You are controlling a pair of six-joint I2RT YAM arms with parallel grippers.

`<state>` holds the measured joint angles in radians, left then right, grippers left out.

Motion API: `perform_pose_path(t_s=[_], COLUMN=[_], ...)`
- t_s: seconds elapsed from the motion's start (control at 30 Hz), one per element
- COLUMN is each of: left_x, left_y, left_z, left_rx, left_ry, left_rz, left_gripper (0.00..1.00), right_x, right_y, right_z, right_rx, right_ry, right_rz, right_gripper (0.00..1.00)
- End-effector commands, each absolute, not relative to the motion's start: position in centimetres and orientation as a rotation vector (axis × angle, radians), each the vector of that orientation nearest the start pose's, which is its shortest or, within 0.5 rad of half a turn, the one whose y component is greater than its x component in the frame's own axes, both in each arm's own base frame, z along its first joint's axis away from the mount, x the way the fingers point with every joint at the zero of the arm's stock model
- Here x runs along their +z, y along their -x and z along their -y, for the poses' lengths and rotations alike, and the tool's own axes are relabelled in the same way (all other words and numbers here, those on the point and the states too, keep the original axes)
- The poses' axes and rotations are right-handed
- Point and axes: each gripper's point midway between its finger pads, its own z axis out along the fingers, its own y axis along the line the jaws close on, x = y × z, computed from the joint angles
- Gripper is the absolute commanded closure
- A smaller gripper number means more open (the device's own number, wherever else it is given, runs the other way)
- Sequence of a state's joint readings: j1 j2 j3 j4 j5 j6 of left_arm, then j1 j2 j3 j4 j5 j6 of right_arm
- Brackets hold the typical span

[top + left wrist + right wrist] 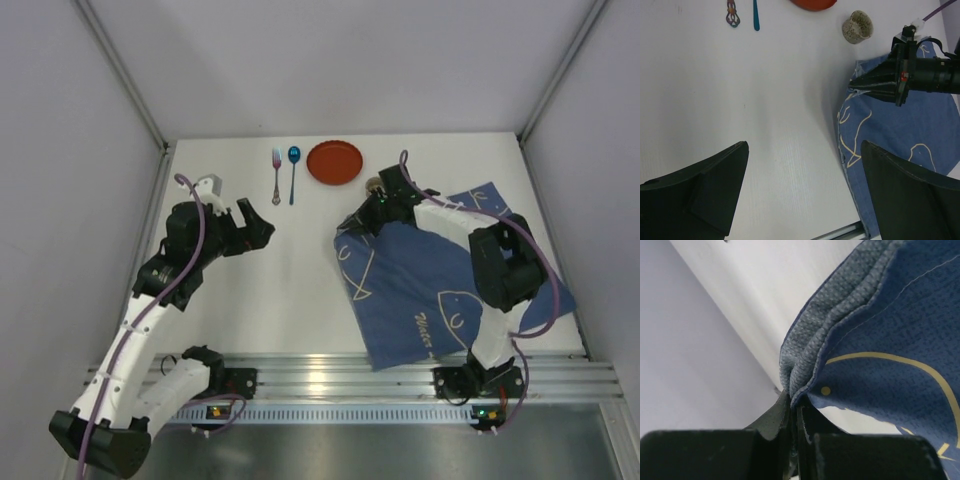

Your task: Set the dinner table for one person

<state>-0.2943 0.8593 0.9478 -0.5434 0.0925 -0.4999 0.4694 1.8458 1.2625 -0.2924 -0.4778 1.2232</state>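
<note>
The white dinner table (290, 300) carries a dark blue cloth (440, 285) with pale fish outlines on its right half. My right gripper (352, 222) is shut on the cloth's far left corner. In the right wrist view the bunched hem (805, 355) sits pinched between the closed jaws of that gripper (794, 400). My left gripper (262, 225) is open and empty over the bare table (740, 100), left of the cloth (900, 135). Along the far edge lie a pink fork (276, 175), a blue spoon (293, 172) and a red plate (335, 161).
A small speckled cup (373, 184) stands just behind the right gripper, beside the plate; it also shows in the left wrist view (858, 26). Grey walls enclose the table on three sides. A metal rail (330, 375) runs along the near edge.
</note>
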Motion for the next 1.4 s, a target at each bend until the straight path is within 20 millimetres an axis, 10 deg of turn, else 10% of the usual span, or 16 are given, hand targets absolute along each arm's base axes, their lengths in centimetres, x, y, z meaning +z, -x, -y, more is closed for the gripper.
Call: perform_pose_path(t_s=[0.0, 0.2, 0.3, 0.43, 0.73, 1.03, 1.37], left_x=[28.6, 27.9, 27.0, 25.6, 20.5, 8.8, 4.8], left_y=[-27.1, -26.3, -26.0, -25.6, -25.5, -24.0, -25.0], left_z=[12.3, 12.7, 13.3, 13.9, 18.5, 25.7, 29.3], left_rx=[-0.627, -0.650, -0.659, -0.645, -0.514, -0.494, -0.392], left_ry=[0.158, 0.176, 0.174, 0.157, 0.024, -0.092, -0.202], left_rz=[-1.965, -1.984, -2.019, -2.063, -2.218, -2.544, -2.646], left_gripper=[0.01, 0.01, 0.01, 0.01, 0.01, 0.01, 0.01], right_x=[16.4, 19.9, 23.5, 26.7, 31.7, 27.7, 25.3], right_y=[-38.6, -41.3, -42.0, -41.0, -36.2, -31.0, -26.8], right_z=[-34.8, -38.3, -40.1, -40.3, -33.7, -20.8, -19.2], right_rx=[1.508, 1.867, 2.044, 2.056, 1.953, 1.589, 1.555], right_ry=[-0.905, -1.047, -0.902, -0.757, -0.549, -0.638, -0.683], right_rz=[-2.467, -2.177, -2.053, -2.048, -2.000, -2.100, -2.161], right_gripper=[1.00, 1.00, 0.37, 0.12, 0.10, 0.09, 0.10])
